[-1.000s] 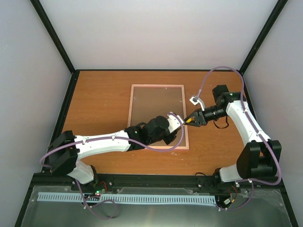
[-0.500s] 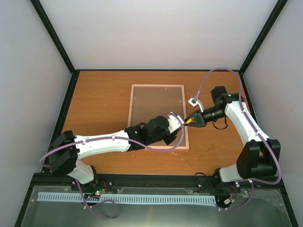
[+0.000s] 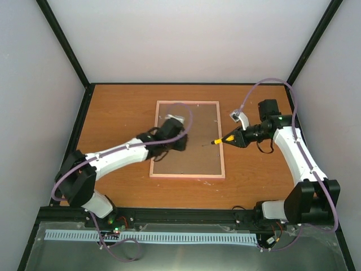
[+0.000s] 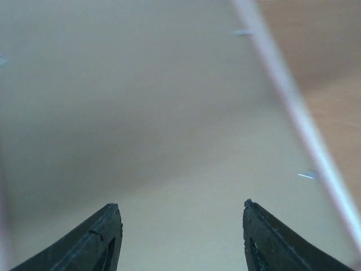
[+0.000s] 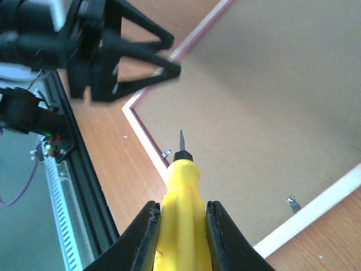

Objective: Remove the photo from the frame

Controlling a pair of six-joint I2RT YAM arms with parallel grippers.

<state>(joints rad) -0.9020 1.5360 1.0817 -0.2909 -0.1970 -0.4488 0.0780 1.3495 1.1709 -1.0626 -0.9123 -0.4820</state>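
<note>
The pink frame (image 3: 189, 102) lies face down on the table, its brown backing board (image 3: 197, 121) on top. The photo is hidden beneath that board. My left gripper (image 3: 179, 142) hovers over the left half of the board, open and holding nothing; in the left wrist view its fingers (image 4: 107, 237) stand wide apart above the board (image 4: 141, 113). My right gripper (image 3: 231, 139) sits just off the frame's right edge, shut on a yellow screwdriver (image 5: 180, 192). The blade (image 3: 207, 144) points left over the board.
Small metal tabs (image 5: 291, 203) (image 5: 166, 153) sit along the frame's inner rim (image 5: 148, 144). The left gripper (image 5: 141, 56) shows at the upper left of the right wrist view. Wooden table (image 3: 118, 113) surrounds the frame, with black rails at its edges.
The left gripper opened and swung from the frame's lower right, beside the right gripper, to its upper left. The right gripper closed on the screwdriver and stayed at about the same height.
</note>
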